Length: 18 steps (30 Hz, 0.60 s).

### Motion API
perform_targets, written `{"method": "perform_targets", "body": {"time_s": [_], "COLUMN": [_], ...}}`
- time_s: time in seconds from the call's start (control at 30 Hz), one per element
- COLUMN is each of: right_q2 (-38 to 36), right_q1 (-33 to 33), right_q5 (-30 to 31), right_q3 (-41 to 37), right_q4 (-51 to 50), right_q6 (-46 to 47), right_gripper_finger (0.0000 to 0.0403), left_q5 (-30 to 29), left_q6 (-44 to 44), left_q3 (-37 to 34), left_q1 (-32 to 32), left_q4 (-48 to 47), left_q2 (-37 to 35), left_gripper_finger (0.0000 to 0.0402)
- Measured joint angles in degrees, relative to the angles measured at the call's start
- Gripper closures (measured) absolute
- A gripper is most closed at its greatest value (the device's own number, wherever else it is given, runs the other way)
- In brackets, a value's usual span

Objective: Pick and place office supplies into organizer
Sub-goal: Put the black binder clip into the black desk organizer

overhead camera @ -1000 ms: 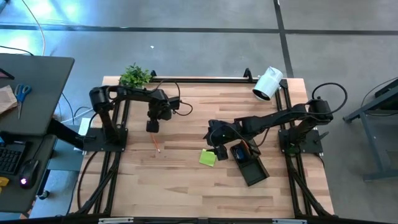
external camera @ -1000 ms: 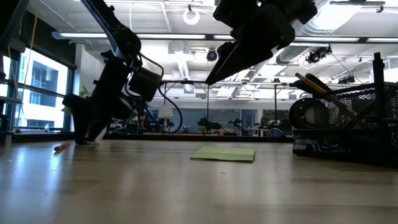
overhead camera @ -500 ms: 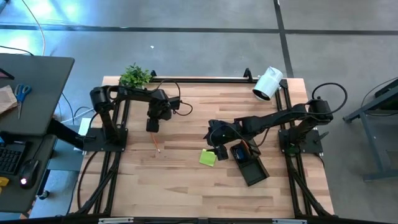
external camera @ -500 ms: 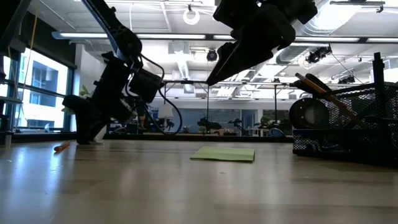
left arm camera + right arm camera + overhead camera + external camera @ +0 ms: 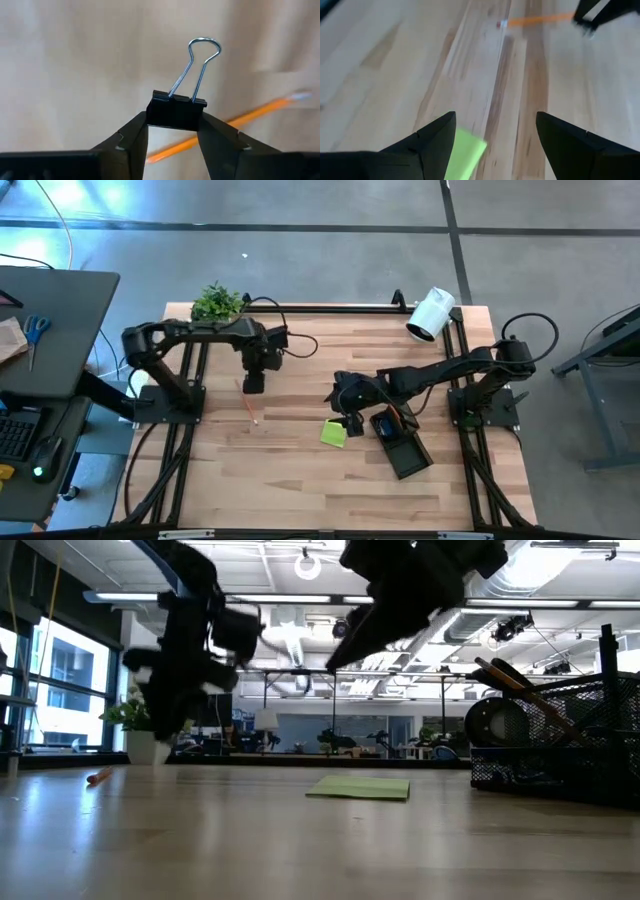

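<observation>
Left wrist view | black clip (image 5: 176, 112) pinched between left hand (image 5: 172, 135) fingers

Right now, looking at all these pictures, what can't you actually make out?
- Organizer contents: high view, the right arm covers part; low view, the mesh wall and picture edge cut it off.
- Binder clip held in the left tool: too small in the high view, blurred in the low view.
- Orange pencil: blurred in both wrist views.
- Sticky-note pad: right wrist view, half hidden behind the right tool.
</observation>
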Motion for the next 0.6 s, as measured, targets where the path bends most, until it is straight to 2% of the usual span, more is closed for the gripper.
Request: {"method": "perform_targets", "body": {"time_s": [0.17,0.3,0.4,0.6], "right_q2": [0.00,0.00,0.00,0.00], "right_q1": [0.01,0.84,1.64,3.26], "right_q5": [0.00,0.09,0.03,0.02], "right_q3": [0.02,0.02,0.03,0.04], "right_q4": [8.39,14.83,18.41,21.49], "right_q6": [-3.96,-13.51,-20.03,-28.67], "right_gripper_finger": [0.0133,0.0133,0.0133,0.0138], "left_q5": [11.65,20.25,23.61,26.01], "left_q6": [-1.93,-4.40,-5.13,-6.51], "left_q3": [2.89,5.94,7.87,10.35], "left_q1": [-4.04,-7.97,-11.10,-15.57], "left_q4": [1.69,2.83,2.95,5.23], "left_q2": [-3.83,-4.37,-4.37,-4.37], "left_gripper_finger": [0.0277,0.0284,0.0274,0.0256]}}
